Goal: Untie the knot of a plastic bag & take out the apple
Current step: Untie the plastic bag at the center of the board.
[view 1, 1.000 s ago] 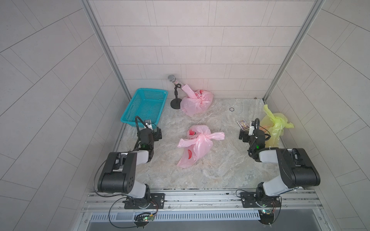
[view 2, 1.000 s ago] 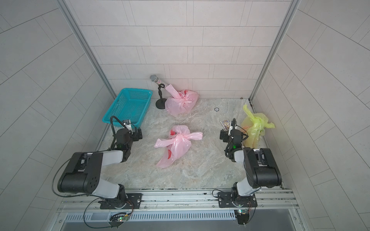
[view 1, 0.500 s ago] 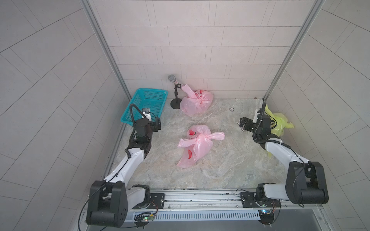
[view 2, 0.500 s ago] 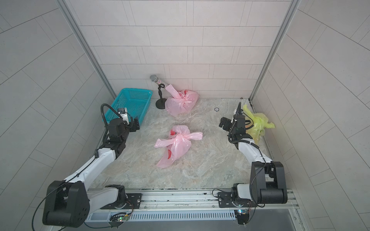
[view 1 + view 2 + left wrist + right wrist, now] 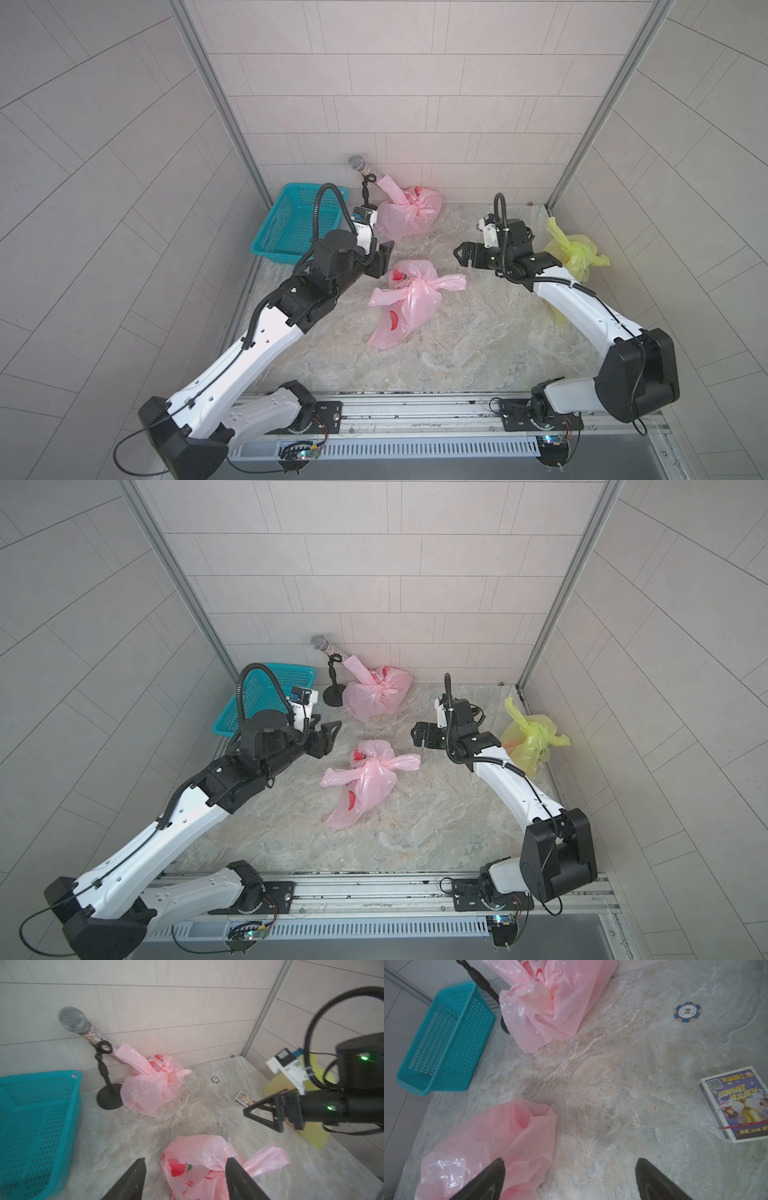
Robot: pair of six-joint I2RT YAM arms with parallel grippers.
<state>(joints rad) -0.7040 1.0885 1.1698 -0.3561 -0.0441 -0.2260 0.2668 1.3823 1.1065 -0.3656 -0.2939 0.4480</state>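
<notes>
A knotted pink plastic bag [image 5: 409,299] with red prints lies in the middle of the marble floor, its knot [image 5: 428,284] at the bag's far end with tails sticking out left and right. The apple is hidden. My left gripper [image 5: 383,258] hovers open just left of the bag's far end; in the left wrist view the bag [image 5: 197,1167] lies beneath and between the fingers [image 5: 139,1167], untouched. My right gripper [image 5: 459,255] is wide open above the floor, to the right of the knot and beyond it. In the right wrist view a pink tail [image 5: 500,1134] lies under one finger.
A second pink bag [image 5: 409,214] leans by a microphone on a stand [image 5: 357,162] at the back wall. A teal basket [image 5: 291,226] sits at the back left and a yellow bag [image 5: 575,249] at the right wall. A card box [image 5: 737,1103] and a poker chip [image 5: 687,1012] lie on the floor.
Both arms have unfolded from their low rest poses and reached inward to the middle bag. The left jaws have narrowed somewhat; the right jaws stay wide.
</notes>
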